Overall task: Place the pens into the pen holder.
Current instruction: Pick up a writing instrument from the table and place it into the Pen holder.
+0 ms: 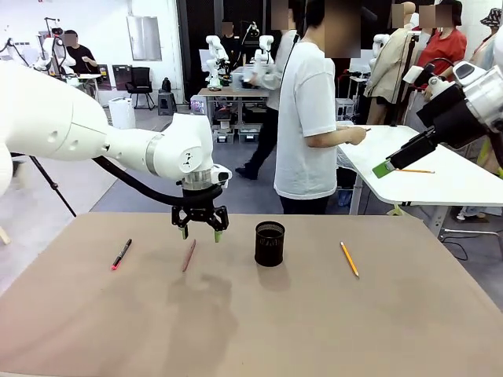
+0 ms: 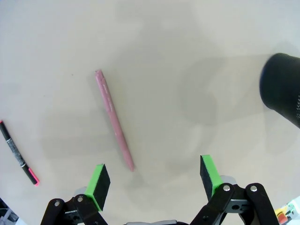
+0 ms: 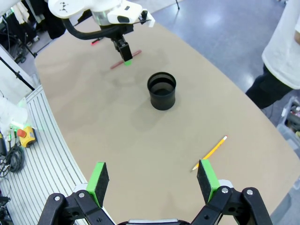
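Note:
My left gripper [image 1: 200, 229] hangs open just above a reddish-brown pen [image 1: 189, 255] lying on the tan table. In the left wrist view that pen [image 2: 114, 119] lies slanted ahead of the open left gripper [image 2: 154, 180], nearer its left finger. A black marker with pink-red ends [image 1: 121, 254] [image 2: 18, 154] lies further left. The black mesh pen holder [image 1: 269, 243] [image 2: 282, 86] [image 3: 161, 90] stands upright mid-table. An orange-yellow pencil [image 1: 349, 258] [image 3: 209, 153] lies to its right. My right gripper [image 1: 385, 167] [image 3: 152, 180] is open, raised high at the right, holding nothing.
A person in a white T-shirt [image 1: 306, 118] stands beyond the far edge, turned to a white side table [image 1: 440, 184]. The tan table's edge [image 3: 61, 126] runs beneath the right gripper, with a ribbed floor strip beside it.

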{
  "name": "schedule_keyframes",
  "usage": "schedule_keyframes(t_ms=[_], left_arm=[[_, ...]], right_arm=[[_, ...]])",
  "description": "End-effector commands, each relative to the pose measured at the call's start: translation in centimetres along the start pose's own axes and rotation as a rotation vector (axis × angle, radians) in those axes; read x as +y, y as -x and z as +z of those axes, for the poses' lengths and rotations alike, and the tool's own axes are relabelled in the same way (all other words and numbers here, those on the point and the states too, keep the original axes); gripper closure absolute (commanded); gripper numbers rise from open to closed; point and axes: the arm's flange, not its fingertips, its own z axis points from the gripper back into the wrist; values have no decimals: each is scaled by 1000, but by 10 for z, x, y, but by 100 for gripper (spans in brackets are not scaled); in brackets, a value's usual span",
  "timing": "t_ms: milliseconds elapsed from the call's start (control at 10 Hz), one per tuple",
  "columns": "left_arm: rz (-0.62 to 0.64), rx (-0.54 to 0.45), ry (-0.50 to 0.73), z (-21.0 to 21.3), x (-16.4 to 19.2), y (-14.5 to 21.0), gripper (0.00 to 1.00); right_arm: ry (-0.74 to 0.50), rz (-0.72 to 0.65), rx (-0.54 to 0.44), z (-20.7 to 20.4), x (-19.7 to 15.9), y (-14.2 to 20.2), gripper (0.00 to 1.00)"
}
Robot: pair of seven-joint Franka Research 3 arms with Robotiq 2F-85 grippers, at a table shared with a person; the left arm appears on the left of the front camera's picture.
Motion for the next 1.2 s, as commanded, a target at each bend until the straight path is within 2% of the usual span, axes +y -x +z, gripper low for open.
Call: schedule_keyframes(t_ms=[0, 700, 1100], left_arm=[[30, 21, -9, -9, 7, -24, 0], [76, 51, 11, -46, 32, -57, 0], [85, 64, 17, -58, 40, -64, 0]], right_arm=[[-15, -5, -23, -1, -1, -2, 0], [-15, -5, -23, -1, -1, -2, 0], [-15, -5, -23, -1, -1, -2, 0]])
